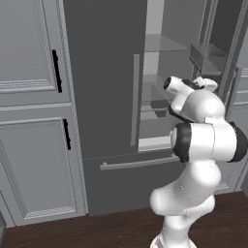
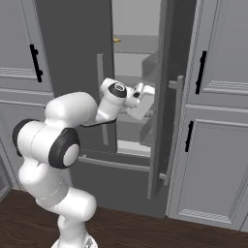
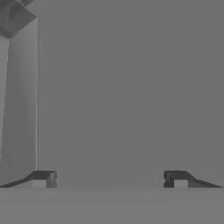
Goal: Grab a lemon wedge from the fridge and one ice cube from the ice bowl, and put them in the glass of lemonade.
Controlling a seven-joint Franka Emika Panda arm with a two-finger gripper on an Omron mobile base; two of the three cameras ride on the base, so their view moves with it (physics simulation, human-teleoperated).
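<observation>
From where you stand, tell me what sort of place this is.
Most likely a kitchen: a tall dark fridge with its right door open on pale shelves, flanked by light grey panelled cabinets, over dark wood flooring.

Arm [image 1: 193, 145] glossy white, built of fat rounded segments; dark grey to black bands at the joints, widest on the big elbow cylinder; a round dark cap with a pale centre on the wrist joint; white hand block beyond it, details blurry, maybe a small dark patch; gripper [image 3: 109, 179] fingertips [image 3: 43, 178] small, dark grey, blocky with paler pads.
</observation>
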